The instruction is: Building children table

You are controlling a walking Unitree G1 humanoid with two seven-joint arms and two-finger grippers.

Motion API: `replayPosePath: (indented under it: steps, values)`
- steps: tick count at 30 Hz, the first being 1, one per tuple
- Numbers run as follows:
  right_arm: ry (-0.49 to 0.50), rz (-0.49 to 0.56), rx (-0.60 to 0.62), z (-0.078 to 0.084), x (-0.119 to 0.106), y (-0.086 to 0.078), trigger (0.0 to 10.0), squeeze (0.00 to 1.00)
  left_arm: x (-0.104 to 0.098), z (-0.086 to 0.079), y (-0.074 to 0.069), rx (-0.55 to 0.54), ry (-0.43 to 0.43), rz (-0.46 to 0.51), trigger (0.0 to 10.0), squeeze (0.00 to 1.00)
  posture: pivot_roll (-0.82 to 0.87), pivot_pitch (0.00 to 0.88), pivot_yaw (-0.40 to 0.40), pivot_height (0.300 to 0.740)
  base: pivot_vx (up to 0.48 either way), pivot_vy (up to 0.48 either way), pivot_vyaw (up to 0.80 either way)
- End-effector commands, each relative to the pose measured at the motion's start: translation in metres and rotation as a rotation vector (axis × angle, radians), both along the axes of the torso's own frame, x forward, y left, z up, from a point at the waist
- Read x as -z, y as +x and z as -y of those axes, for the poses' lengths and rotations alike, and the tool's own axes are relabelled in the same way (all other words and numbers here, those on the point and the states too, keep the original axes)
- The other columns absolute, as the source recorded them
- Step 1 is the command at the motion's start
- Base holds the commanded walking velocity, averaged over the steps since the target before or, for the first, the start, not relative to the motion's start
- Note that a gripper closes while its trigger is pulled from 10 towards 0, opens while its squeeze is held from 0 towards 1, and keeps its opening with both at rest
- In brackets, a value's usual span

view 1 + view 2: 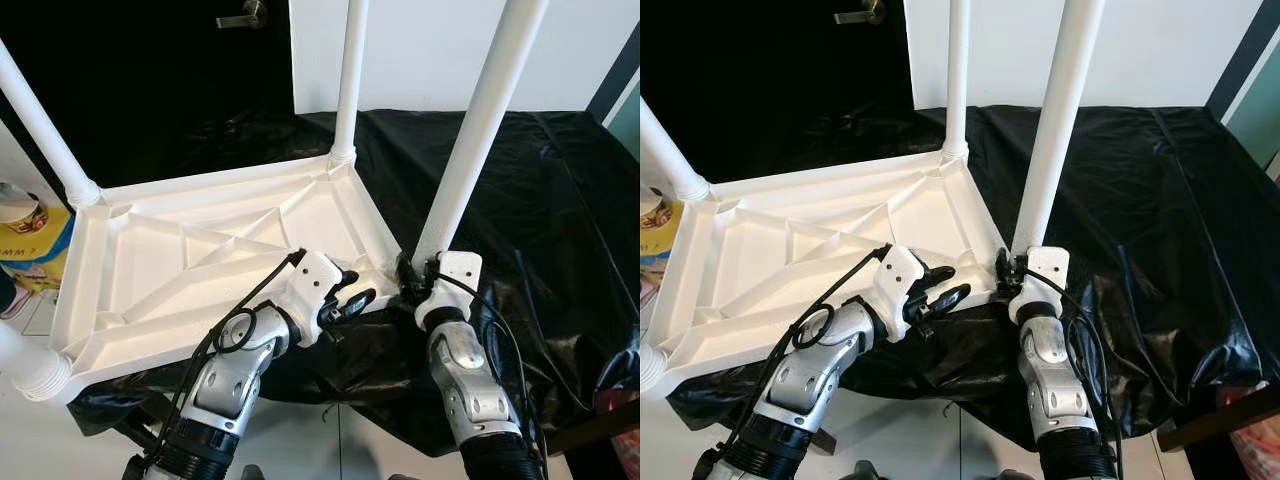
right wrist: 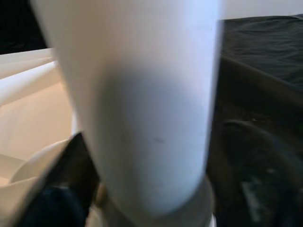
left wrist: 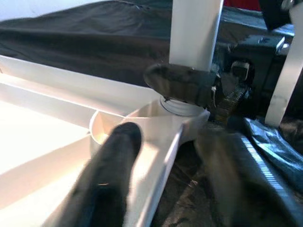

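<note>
at the near corner of the upturned white tabletop your right gripper clamps the last leg, left gripper open beside; four legs look seated, flipping remains.

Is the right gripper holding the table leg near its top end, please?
No, the right gripper grips the leg at its base, where it meets the tabletop.

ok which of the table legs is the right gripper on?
The near-right leg, standing in the upturned tabletop's corner closest to the robot. The right gripper clamps its base; the other legs stand untouched at the other corners.
</note>
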State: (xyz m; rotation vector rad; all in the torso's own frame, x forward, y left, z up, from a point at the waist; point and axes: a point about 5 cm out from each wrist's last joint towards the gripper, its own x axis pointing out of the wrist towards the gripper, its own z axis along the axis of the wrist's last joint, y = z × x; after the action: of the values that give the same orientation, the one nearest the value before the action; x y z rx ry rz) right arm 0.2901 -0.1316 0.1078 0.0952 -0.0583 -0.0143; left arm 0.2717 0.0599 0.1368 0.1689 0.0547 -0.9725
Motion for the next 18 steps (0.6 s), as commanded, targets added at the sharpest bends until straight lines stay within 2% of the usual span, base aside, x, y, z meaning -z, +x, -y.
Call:
replayPosePath:
  steps: [1, 5, 6, 7, 9, 10, 11, 13, 14, 15, 16, 18]
  values:
    - [-0.006, 0.012, -0.045, -0.001, 0.001, -0.002, 10.0, 1.0, 0.006, 0.001, 0.001, -0.029, 0.017, -0.009, 10.0, 1.0, -0.07, 0.0, 0.006, 0.74, 0.0, 0.0, 0.0]
    - [-0.026, 0.045, -0.12, 0.004, -0.001, -0.004, 10.0, 1.0, 0.008, 0.003, -0.003, 0.013, 0.033, -0.003, 10.0, 1.0, -0.06, 0.0, 0.004, 0.74, 0.0, 0.0, 0.0]
    - [-0.031, 0.048, -0.174, 0.01, -0.001, -0.006, 10.0, 0.0, 0.006, 0.004, -0.005, 0.031, 0.021, -0.004, 10.0, 1.0, -0.06, 0.0, 0.002, 0.74, 0.0, 0.0, 0.0]
    - [-0.048, 0.055, -0.223, 0.015, -0.001, -0.007, 10.0, 0.0, 0.005, 0.004, -0.007, 0.048, 0.018, 0.002, 10.0, 1.0, -0.06, 0.0, 0.001, 0.74, 0.0, 0.0, 0.0]
    - [-0.048, 0.055, -0.223, 0.015, -0.001, -0.007, 10.0, 0.0, 0.005, 0.004, -0.007, 0.048, 0.018, 0.002, 10.0, 1.0, -0.06, 0.0, 0.001, 0.74, 0.0, 0.0, 0.0]
    - [-0.069, 0.061, -0.269, 0.021, -0.001, -0.008, 10.0, 0.0, 0.004, 0.004, -0.007, 0.051, 0.03, 0.013, 10.0, 1.0, -0.06, 0.0, -0.001, 0.74, 0.0, 0.0, 0.0]
    - [-0.103, 0.066, -0.331, 0.027, -0.002, -0.007, 10.0, 0.0, 0.003, 0.004, -0.01, 0.079, 0.028, 0.017, 10.0, 0.0, -0.06, 0.0, -0.002, 0.74, 0.0, 0.0, 0.0]
    - [-0.103, 0.066, -0.331, 0.027, -0.002, -0.007, 10.0, 0.0, 0.003, 0.004, -0.01, 0.079, 0.028, 0.017, 10.0, 0.0, -0.06, 0.0, -0.002, 0.74, 0.0, 0.0, 0.0]
    - [-0.132, 0.064, -0.391, 0.032, -0.004, -0.005, 10.0, 0.0, 0.002, 0.004, -0.012, 0.099, 0.025, 0.014, 10.0, 0.0, -0.06, 0.0, -0.002, 0.74, 0.0, 0.0, 0.0]
    - [-0.132, 0.064, -0.391, 0.032, -0.004, -0.005, 10.0, 0.0, 0.002, 0.004, -0.012, 0.099, 0.025, 0.014, 10.0, 0.0, -0.06, 0.0, -0.002, 0.74, 0.0, 0.0, 0.0]
    - [-0.168, 0.062, -0.453, 0.037, -0.006, 0.0, 10.0, 0.0, 0.001, 0.003, -0.013, 0.108, 0.03, 0.016, 10.0, 0.0, -0.05, 0.0, -0.005, 0.74, 0.0, 0.0, 0.0]
    - [-0.203, 0.058, -0.501, 0.04, -0.008, 0.005, 10.0, 0.0, 0.001, 0.003, -0.013, 0.111, 0.039, 0.027, 10.0, 0.0, -0.05, 0.0, -0.005, 0.74, 0.0, 0.0, 0.0]
